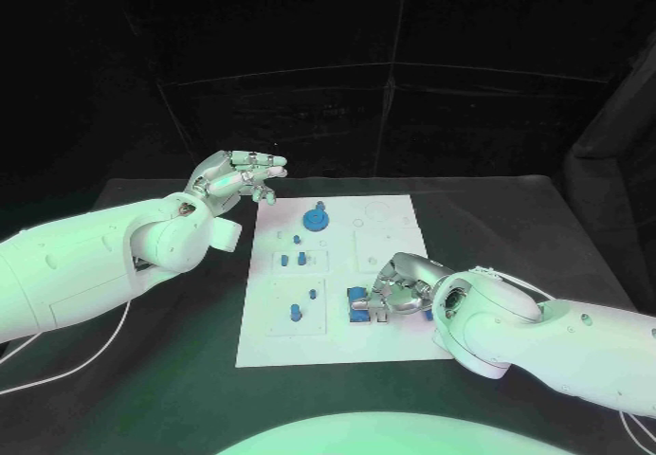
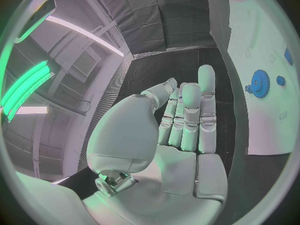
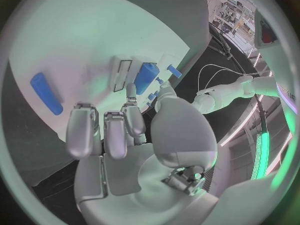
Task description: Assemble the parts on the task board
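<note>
The white task board (image 1: 328,332) lies in the middle of the table. A blue gear (image 1: 316,221) stands near its far edge, with several small blue pegs (image 1: 293,256) on its left half. My right hand (image 1: 392,291) bends down over the board's near right part. Its thumb and a finger hover over a blue block (image 3: 145,77), the same blue block (image 1: 361,306) in the head view. A blue bar (image 3: 47,92) lies flat on the board beside that hand. My left hand (image 1: 240,177) hovers off the board's far left corner, fingers extended and holding nothing.
The black table (image 1: 164,379) surrounds the board, with bare room in front and on both sides. A thin white cable (image 1: 96,351) runs under my left arm. The left wrist view has the gear (image 2: 259,80) and the board's edge (image 2: 269,130) beyond the fingers.
</note>
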